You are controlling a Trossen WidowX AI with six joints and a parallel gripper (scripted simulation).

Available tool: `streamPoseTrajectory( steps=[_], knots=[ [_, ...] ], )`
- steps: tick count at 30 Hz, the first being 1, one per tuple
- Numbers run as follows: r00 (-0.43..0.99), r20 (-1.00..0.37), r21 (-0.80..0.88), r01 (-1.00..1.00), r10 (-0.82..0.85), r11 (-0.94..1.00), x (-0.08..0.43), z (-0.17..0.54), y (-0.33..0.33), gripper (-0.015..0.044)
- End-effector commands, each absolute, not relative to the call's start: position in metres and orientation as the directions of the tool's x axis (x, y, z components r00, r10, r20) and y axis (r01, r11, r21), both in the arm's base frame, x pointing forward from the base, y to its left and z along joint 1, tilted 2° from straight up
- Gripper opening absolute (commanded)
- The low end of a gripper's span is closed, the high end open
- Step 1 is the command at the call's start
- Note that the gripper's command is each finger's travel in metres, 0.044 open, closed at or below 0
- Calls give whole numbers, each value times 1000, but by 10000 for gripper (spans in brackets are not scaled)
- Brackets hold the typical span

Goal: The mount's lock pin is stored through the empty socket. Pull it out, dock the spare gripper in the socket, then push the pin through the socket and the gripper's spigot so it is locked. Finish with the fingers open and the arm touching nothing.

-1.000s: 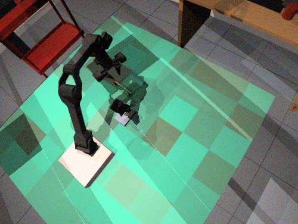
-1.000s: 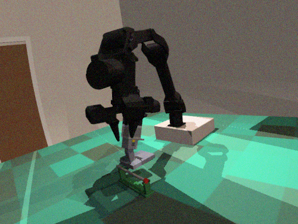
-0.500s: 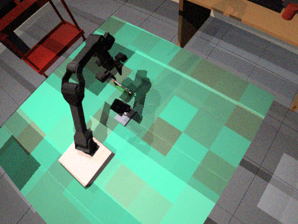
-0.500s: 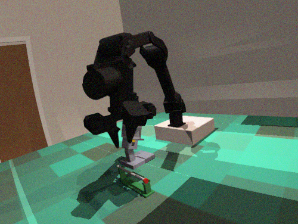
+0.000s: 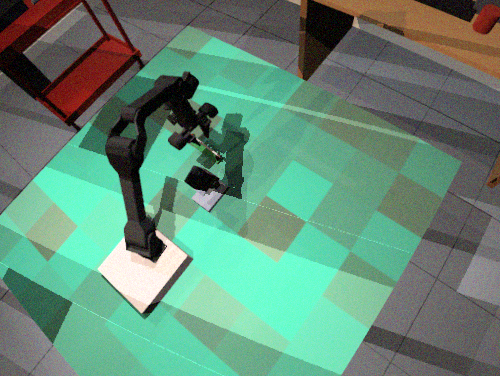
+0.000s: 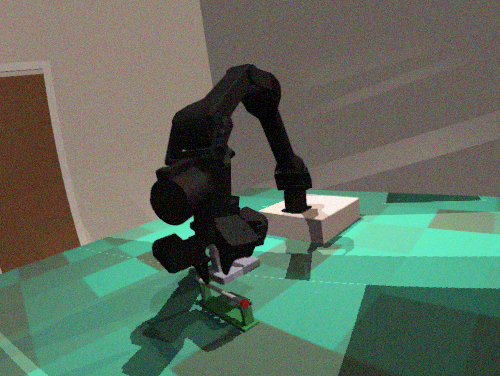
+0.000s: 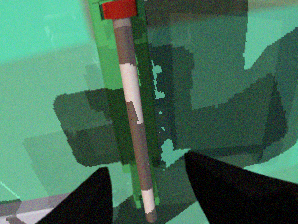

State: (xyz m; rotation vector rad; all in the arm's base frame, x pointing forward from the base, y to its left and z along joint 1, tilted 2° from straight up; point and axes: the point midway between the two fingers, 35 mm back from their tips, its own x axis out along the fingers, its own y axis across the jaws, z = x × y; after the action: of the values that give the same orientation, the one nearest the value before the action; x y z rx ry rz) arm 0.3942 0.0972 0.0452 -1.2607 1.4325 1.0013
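The pin, pale with a red head, lies along the top of a low green stand. My gripper is open and empty. It points down just above the pin, with one finger on each side of the shaft towards the plain end. A grey mount stands close beside the green stand. A black block, seemingly the spare gripper, is at the mount; whether it is seated cannot be told. My gripper hides much of the mount in the exterior view.
The arm's pale square base is on the green patterned table top, on the far side of the mount in the exterior view. The mount's grey edge is close to one finger. A red trolley and a wooden desk stand beyond the table.
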Motion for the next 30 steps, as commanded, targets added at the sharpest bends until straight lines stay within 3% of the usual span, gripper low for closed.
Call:
streamPoseTrajectory(
  steps=[1,30],
  knots=[
    [-18,-976,-11,-992,-219,129,394,37,97,180],
    [-18,-976,-11,-992,-219,129,393,-10,97,180]
  ],
)
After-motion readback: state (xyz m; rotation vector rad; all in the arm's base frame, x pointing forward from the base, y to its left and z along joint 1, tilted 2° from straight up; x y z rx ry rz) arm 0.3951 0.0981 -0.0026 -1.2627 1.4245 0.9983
